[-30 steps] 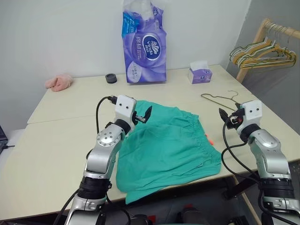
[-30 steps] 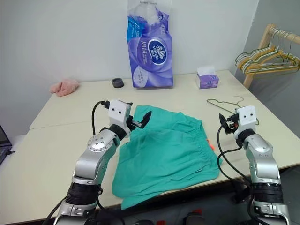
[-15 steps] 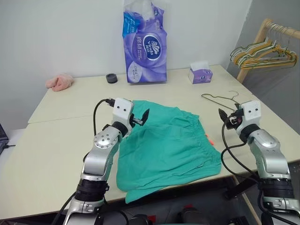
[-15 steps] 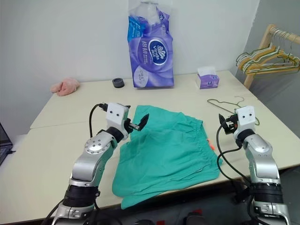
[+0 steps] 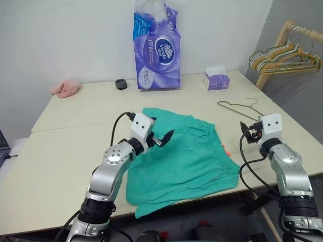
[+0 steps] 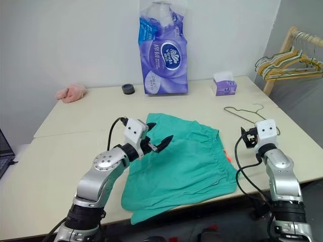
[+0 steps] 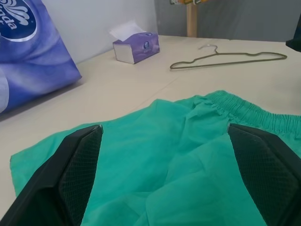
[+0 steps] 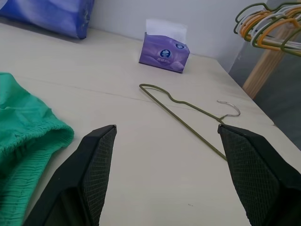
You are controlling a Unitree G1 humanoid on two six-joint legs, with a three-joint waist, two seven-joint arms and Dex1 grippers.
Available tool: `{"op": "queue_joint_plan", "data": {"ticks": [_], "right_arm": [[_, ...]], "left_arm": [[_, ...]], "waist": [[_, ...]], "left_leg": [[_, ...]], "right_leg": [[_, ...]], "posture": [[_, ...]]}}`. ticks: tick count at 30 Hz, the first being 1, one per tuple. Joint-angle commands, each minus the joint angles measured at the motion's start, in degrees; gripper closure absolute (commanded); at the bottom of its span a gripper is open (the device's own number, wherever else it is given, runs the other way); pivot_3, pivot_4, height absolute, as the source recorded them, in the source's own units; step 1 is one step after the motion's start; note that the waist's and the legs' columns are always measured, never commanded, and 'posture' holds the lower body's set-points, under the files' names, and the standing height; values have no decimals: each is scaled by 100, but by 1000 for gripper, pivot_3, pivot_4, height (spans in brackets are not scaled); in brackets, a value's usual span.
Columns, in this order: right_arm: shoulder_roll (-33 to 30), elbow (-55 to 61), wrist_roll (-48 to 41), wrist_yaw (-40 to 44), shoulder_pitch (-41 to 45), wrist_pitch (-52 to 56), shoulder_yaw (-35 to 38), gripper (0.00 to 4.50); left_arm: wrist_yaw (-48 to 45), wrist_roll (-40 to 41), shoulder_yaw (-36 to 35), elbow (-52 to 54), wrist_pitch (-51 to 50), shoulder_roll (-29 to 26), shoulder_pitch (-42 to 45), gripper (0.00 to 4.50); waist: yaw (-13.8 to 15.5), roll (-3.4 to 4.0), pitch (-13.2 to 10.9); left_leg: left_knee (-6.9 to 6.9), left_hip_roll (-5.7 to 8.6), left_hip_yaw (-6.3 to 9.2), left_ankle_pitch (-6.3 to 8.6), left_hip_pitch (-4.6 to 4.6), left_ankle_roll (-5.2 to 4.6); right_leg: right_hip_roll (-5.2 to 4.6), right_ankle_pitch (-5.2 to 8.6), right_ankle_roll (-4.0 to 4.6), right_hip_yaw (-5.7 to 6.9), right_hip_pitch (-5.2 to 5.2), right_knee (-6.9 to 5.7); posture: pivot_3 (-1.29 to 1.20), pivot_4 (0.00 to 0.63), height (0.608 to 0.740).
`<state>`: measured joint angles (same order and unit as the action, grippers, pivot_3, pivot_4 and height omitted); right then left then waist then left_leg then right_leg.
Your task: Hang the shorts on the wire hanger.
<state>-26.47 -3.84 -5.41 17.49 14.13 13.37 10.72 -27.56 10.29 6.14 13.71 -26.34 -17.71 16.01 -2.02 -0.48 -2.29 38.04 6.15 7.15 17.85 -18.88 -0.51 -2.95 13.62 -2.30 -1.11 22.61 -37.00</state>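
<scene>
Nothing is hung yet. The shorts [image 5: 184, 151] lie flat on the table [image 5: 70, 146]; the wire hanger [image 5: 242, 108] lies apart, near my right gripper [image 5: 247, 129]. My left gripper [image 5: 164, 138] hovers over the shorts. Both jaws stand wide, empty.

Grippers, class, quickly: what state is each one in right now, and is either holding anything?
Left gripper: open, holding nothing, above the shorts.
Right gripper: open, holding nothing, facing the wire hanger.
</scene>
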Motion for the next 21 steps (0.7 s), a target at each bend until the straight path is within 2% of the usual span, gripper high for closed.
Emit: {"op": "queue_joint_plan", "data": {"ticks": [1, 21], "right_arm": [[-109, 407, 11, 94, -33, -210, 30, 821], [-36, 698, -127, 272, -169, -171, 45, 821]], "left_arm": [[-145, 41, 52, 164, -24, -88, 104, 6], [-327, -54, 230, 126, 44, -163, 162, 6]], "waist": [[1, 0, 0], [-12, 0, 0]], "left_leg": [[0, 0, 0, 0, 0, 0], [0, 0, 0, 0, 0, 0]], "right_leg": [[0, 0, 0, 0, 0, 0], [0, 1, -1, 0, -1, 2]], "posture": [[-140, 0, 740], [-151, 0, 740]]}}
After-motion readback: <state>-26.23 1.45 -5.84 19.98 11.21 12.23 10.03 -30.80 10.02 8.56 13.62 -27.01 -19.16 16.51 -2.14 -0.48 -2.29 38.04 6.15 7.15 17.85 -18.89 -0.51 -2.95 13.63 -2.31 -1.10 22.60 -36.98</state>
